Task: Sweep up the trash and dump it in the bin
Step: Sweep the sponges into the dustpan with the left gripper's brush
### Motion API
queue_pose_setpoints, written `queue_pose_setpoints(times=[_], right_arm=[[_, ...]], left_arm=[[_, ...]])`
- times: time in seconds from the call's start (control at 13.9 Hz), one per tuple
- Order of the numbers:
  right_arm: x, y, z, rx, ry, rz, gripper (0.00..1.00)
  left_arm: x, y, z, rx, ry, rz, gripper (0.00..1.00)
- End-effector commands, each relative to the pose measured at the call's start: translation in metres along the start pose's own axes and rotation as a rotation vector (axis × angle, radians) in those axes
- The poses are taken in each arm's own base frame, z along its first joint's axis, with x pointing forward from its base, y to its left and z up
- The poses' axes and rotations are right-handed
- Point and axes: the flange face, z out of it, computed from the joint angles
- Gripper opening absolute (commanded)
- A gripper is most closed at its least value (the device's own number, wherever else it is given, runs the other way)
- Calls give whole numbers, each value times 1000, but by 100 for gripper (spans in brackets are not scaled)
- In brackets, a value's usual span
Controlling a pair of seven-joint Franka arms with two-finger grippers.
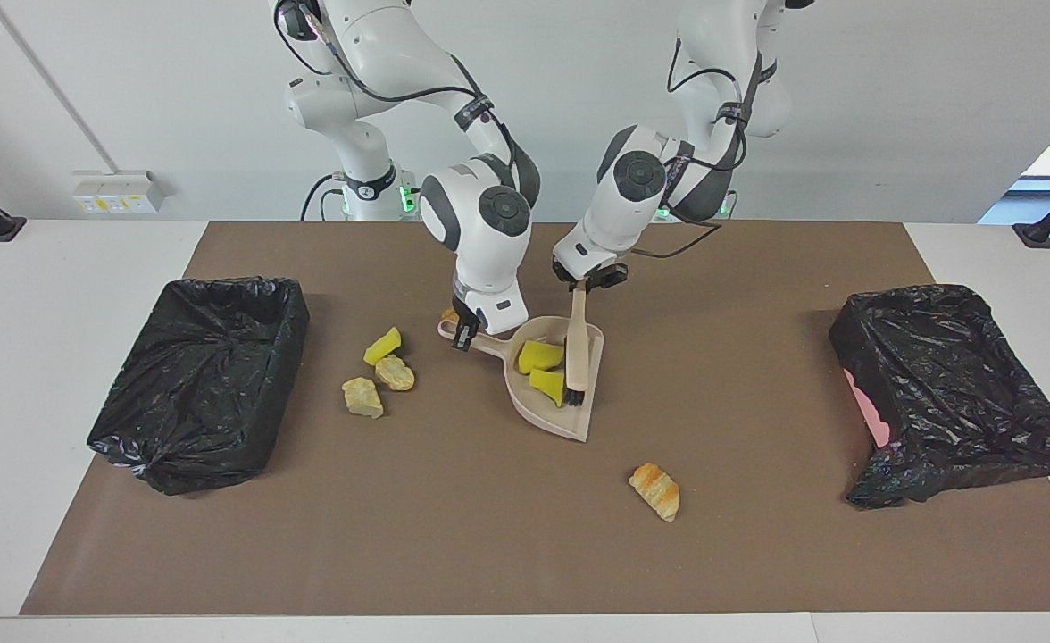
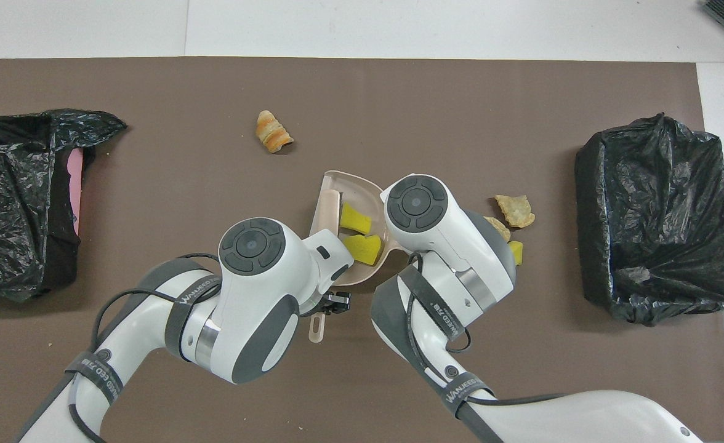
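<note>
I see a brown mat (image 1: 489, 536) on a white table (image 1: 61, 268). My right gripper (image 1: 464, 337) clamps the dustpan (image 1: 550, 413) handle; my left gripper (image 1: 589, 280) pinches the brush (image 1: 577, 344) inside it beside two yellow wedges (image 1: 541, 355). Other trash (image 1: 379, 372) lies nearby, a croissant (image 1: 656, 489) farthest out.

Two foam wedges (image 1: 543, 368) lie in the dustpan (image 1: 554, 413) beside the brush (image 1: 577, 348), mid-table between two bins (image 1: 199, 379).
</note>
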Motion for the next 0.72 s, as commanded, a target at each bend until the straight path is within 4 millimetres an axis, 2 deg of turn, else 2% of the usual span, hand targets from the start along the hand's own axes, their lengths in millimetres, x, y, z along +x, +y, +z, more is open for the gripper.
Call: queue_pose_setpoints(times=[0.0, 0.14, 0.43, 0.57, 0.65], right_arm=[[-6, 0, 3, -8, 6, 28, 0], [-6, 0, 3, -8, 6, 28, 0], [-6, 0, 3, -7, 7, 30, 0], [-7, 0, 4, -8, 6, 31, 0], [-6, 1, 4, -7, 6, 31, 0]], left_arm=[[37, -45, -23, -4, -54, 46, 0], [59, -76, -47, 6, -66, 123, 0], [101, -130, -69, 104, 2, 102, 0], [126, -184, -79, 156, 23, 111, 0], [135, -203, -88, 156, 38, 145, 0]])
